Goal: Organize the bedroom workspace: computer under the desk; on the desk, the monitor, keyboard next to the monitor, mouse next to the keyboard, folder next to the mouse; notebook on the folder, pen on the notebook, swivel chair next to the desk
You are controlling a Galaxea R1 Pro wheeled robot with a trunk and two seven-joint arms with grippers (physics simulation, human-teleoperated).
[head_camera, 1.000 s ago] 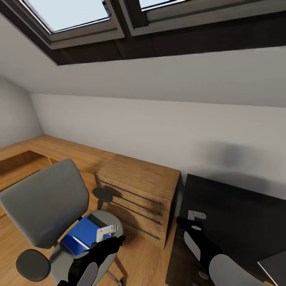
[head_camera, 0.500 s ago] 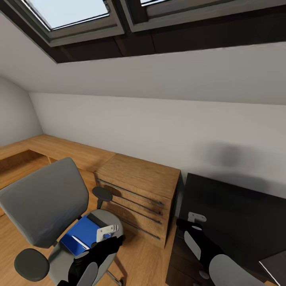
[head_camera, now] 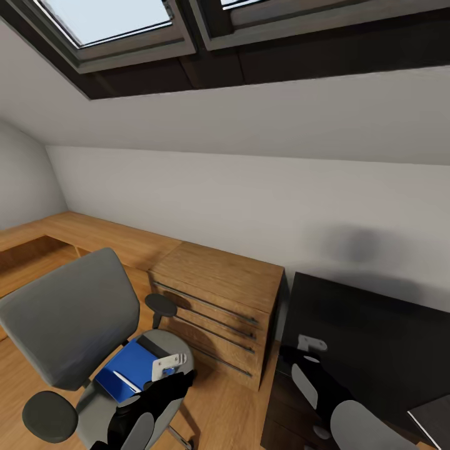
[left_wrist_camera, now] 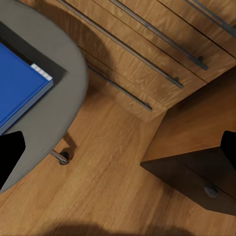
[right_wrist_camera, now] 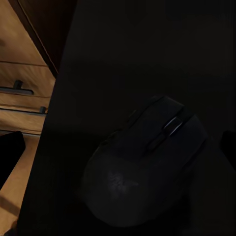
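My left hand (head_camera: 167, 367) hangs spread and empty past the edge of the chair (head_camera: 69, 325), where the blue folder (head_camera: 128, 369) lies on the seat with a pen (head_camera: 127, 382) across it, so it sits handy for lifting the folder next. My right hand (head_camera: 310, 342) hovers spread over the mouse (right_wrist_camera: 142, 164), which rests on the dark worktop (head_camera: 369, 337) beside the wooden drawers (head_camera: 215, 306). The mouse nearly melts into the black surface, and something grey at the worktop's corner is cut off.

No readable text, label or number shows anywhere.
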